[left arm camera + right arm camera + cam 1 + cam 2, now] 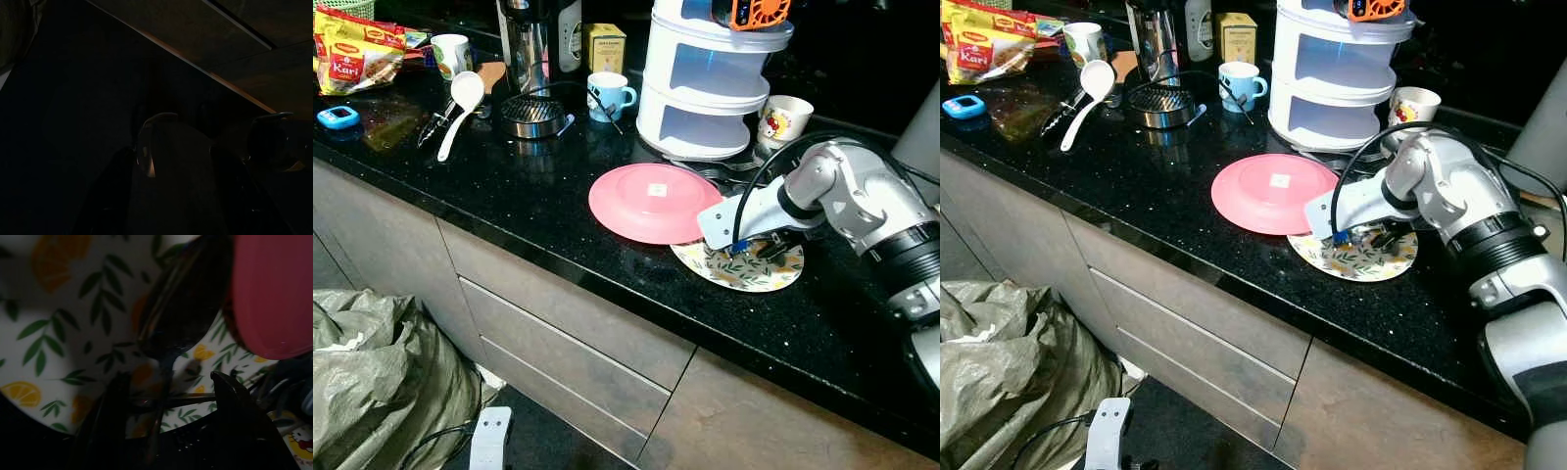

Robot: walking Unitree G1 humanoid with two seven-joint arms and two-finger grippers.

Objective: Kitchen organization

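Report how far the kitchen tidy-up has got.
Done: little looks finished. The pink plate lies upside down, its rim over the leaf-patterned plate.
In hand: the right tool is low over the patterned plate, fingers open either side of a dark spoon lying on it.
Left: the blue mug, white ladle and snack packet sit loose on the black counter.

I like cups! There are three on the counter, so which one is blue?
The blue cup stands in the middle, between the metal strainer and the white stacked container. The other two cups are white.
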